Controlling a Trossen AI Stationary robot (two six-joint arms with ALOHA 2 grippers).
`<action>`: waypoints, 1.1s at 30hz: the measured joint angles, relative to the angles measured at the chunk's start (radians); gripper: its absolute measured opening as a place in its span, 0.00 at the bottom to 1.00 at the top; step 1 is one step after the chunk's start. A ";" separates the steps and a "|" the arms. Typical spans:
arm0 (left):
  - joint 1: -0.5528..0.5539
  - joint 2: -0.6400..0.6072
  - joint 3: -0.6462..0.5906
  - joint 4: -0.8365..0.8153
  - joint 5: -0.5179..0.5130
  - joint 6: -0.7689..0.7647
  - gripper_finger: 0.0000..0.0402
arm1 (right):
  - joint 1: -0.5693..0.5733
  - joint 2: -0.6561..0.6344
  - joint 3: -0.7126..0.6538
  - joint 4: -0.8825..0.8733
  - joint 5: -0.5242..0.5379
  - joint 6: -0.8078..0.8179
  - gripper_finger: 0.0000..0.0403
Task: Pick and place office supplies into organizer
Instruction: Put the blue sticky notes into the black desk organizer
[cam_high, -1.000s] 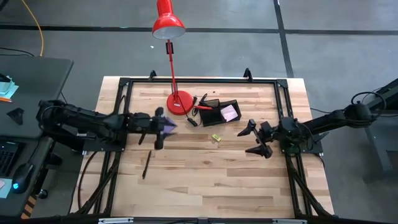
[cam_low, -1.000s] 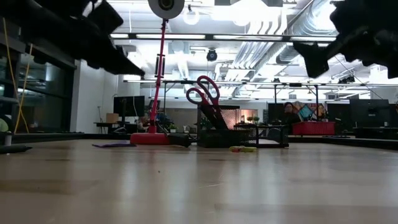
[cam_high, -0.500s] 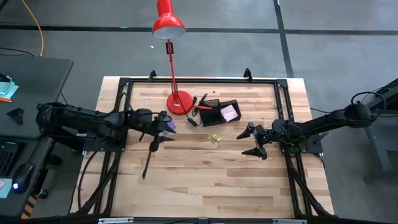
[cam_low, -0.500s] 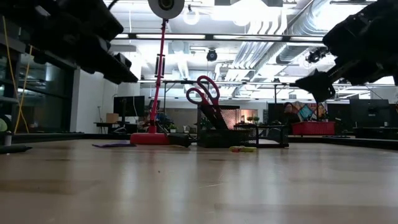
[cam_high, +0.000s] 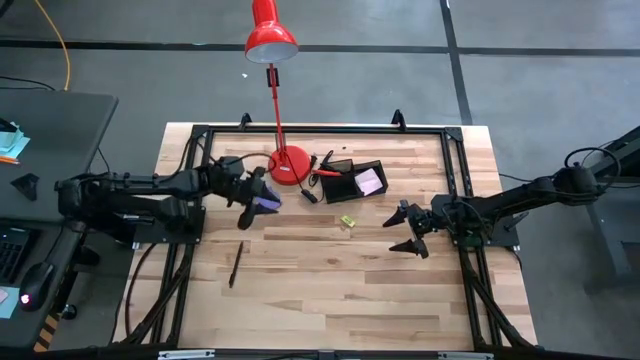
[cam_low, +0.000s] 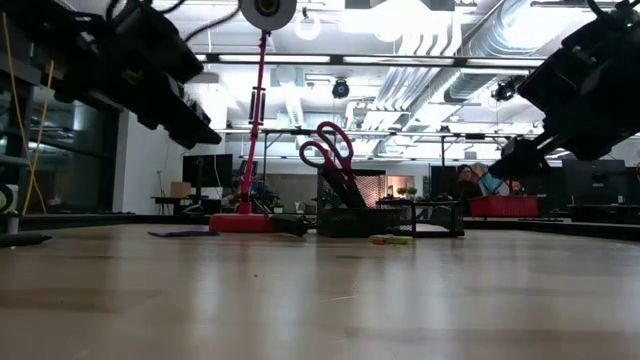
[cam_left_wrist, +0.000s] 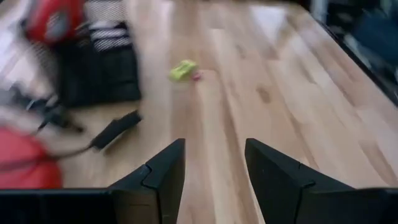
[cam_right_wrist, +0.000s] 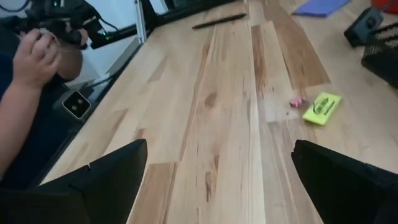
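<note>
Left gripper (cam_high: 250, 200) part-open, empty, seemingly above purple-blue pad (cam_high: 268, 204); right gripper (cam_high: 408, 229) wide open near yellow piece (cam_high: 347, 221); organizer (cam_high: 350, 182) with scissors (cam_low: 327, 153) beside lamp base (cam_high: 288, 165).

The left claw (cam_high: 252, 201) hides part of the purple-blue pad (cam_high: 270, 206); the organizer (cam_left_wrist: 99, 65) is blurred.

The left gripper (cam_high: 248, 196) has barely moved and is still above the purple pad (cam_high: 268, 205), near the lamp base (cam_high: 289, 166). The right gripper (cam_high: 409, 229) has shifted slightly toward the near side and dropped lower, jaws spread wide.
</note>
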 joint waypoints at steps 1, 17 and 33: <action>0.018 0.000 0.000 -0.004 -0.013 -0.053 0.40 | 0.000 0.000 0.000 -0.002 0.000 0.000 0.97; 0.029 0.002 -0.088 0.111 -0.265 -0.472 0.40 | 0.000 0.000 0.000 -0.010 0.000 0.000 0.97; -0.013 -0.002 -0.173 0.238 -0.316 -0.485 0.40 | 0.000 0.000 -0.001 -0.017 0.000 0.000 0.97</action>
